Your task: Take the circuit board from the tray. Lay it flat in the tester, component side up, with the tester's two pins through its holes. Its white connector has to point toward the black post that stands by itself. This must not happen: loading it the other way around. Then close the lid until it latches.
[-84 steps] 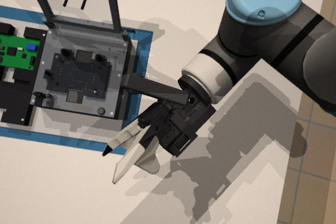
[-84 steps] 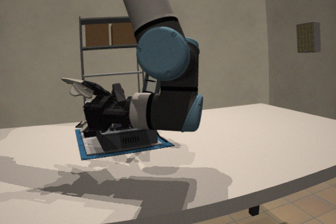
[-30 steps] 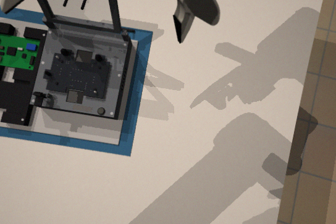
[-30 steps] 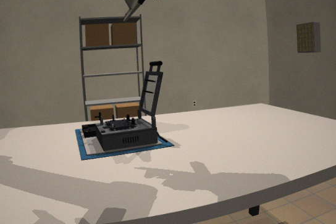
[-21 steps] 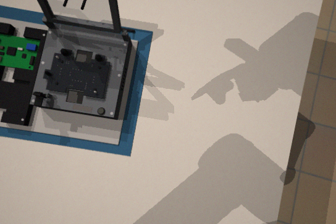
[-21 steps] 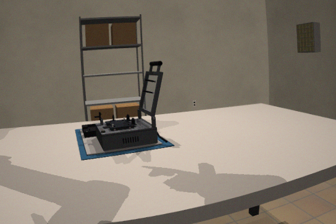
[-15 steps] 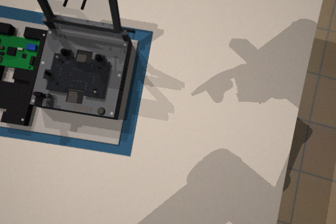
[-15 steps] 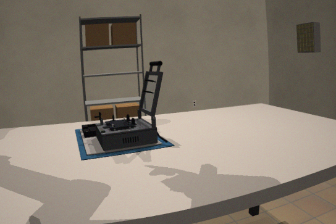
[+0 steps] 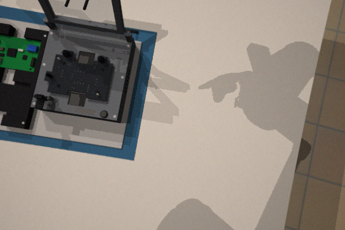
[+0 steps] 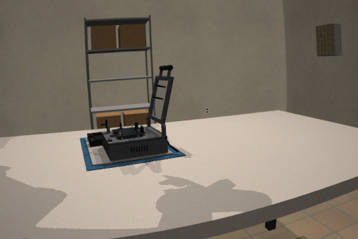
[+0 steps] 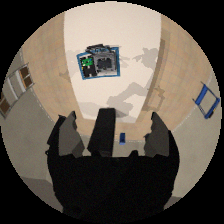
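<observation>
The green circuit board point(image 9: 19, 61) point(image 11: 87, 62) lies component side up in the black tray point(image 9: 16, 98) point(image 10: 95, 139), partly cut off in the top view. A small white part shows on it; which way its connector points I cannot tell. The grey tester point(image 9: 115, 92) point(image 10: 122, 151) stands beside the tray; its dark nest point(image 9: 85, 80) holds no board. One pin point(image 9: 97, 94) shows at its lower right. A black post point(image 9: 49, 75) stands alone at the nest's left. The lid point(image 9: 117, 6) point(image 10: 168, 102) stands open. My gripper point(image 11: 114, 111) is open and empty, far from both and outside the top and exterior views.
The tester and tray stand on a blue-edged mat point(image 9: 139, 98) point(image 10: 87, 161). A black latch piece point(image 9: 40, 98) point(image 10: 106, 126) rises at the tester's front left corner. Shadows of the arm fall on the table. A shelf rack point(image 10: 118, 49) with boxes stands behind the table.
</observation>
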You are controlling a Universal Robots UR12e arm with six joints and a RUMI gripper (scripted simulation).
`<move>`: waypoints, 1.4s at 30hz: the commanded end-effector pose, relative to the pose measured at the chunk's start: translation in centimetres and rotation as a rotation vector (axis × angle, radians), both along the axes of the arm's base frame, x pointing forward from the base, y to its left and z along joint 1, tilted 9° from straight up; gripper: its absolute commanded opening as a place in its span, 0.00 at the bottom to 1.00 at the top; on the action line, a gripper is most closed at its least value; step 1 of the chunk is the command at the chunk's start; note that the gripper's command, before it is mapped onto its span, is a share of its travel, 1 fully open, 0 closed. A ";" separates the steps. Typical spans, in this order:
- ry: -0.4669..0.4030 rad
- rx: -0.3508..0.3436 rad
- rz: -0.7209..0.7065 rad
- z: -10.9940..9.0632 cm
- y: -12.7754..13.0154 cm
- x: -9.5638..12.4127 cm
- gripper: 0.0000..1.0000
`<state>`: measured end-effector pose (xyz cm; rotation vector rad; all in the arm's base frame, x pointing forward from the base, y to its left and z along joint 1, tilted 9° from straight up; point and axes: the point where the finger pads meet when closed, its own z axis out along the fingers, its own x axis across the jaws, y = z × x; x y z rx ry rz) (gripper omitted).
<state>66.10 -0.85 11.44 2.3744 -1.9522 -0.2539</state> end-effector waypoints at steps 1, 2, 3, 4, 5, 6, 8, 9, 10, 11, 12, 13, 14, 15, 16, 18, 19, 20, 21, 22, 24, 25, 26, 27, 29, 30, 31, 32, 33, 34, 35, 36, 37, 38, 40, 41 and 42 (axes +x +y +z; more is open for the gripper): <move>-0.112 -0.063 -0.138 3.6 0.7 -1.1 1.00; -0.142 -0.072 -0.174 4.6 0.9 -1.5 1.00; -0.162 -0.075 -0.167 4.7 1.3 -1.4 1.00; -0.169 -0.071 -0.110 3.7 2.1 -0.8 1.00; -0.175 -0.067 -0.055 2.8 2.9 -0.2 1.00; -0.180 -0.062 0.003 1.7 3.7 0.4 1.00; -0.190 -0.054 0.112 -0.2 5.3 1.3 1.00; -0.190 -0.054 0.112 -0.2 5.3 1.3 1.00; -0.190 -0.054 0.112 -0.2 5.3 1.3 1.00; -0.196 -0.051 0.166 -1.1 6.1 1.8 1.00; -0.202 -0.047 0.220 -2.1 7.0 2.2 1.00; -0.208 -0.043 0.272 -3.0 7.8 2.6 1.00; -0.208 -0.043 0.272 -3.0 7.8 2.6 1.00; -0.214 -0.040 0.324 -3.9 8.7 2.9 1.00; -0.214 -0.039 0.324 -3.9 8.7 2.9 1.00; -0.220 -0.036 0.376 -4.8 9.5 3.2 1.00; -0.225 -0.034 0.427 -5.6 10.3 3.5 1.00; -0.225 -0.034 0.427 -5.6 10.3 3.5 1.00; -0.231 -0.031 0.476 -6.5 11.1 3.7 1.00; -0.235 -0.029 0.526 -7.4 12.0 3.9 1.00; -0.240 -0.026 0.574 -8.2 12.8 4.1 1.00; -0.240 -0.026 0.574 -8.2 12.8 4.1 1.00; -0.240 -0.026 0.574 -8.2 12.8 4.1 1.00; -0.240 -0.026 0.574 -8.2 12.8 4.1 1.00; -0.249 -0.022 0.668 -9.9 14.3 4.3 1.00; -0.253 -0.020 0.713 -10.7 15.1 4.4 1.00; -0.257 -0.018 0.758 -11.5 15.9 4.5 1.00; -0.257 -0.018 0.758 -11.5 15.9 4.5 1.00; -0.261 -0.016 0.802 -12.2 16.6 4.5 1.00; -0.261 -0.016 0.802 -12.2 16.6 4.5 1.00; -0.265 -0.014 0.844 -13.0 17.3 4.5 1.00; -0.269 -0.013 0.886 -13.7 18.1 4.5 1.00; -0.269 -0.013 0.886 -13.7 18.1 4.5 1.00; -0.273 -0.011 0.926 -14.5 18.8 4.5 1.00; -0.279 -0.009 1.004 -15.8 20.1 4.4 1.00; -0.279 -0.009 1.004 -15.8 20.1 4.4 1.00; -0.282 -0.008 1.041 -16.5 20.7 4.3 1.00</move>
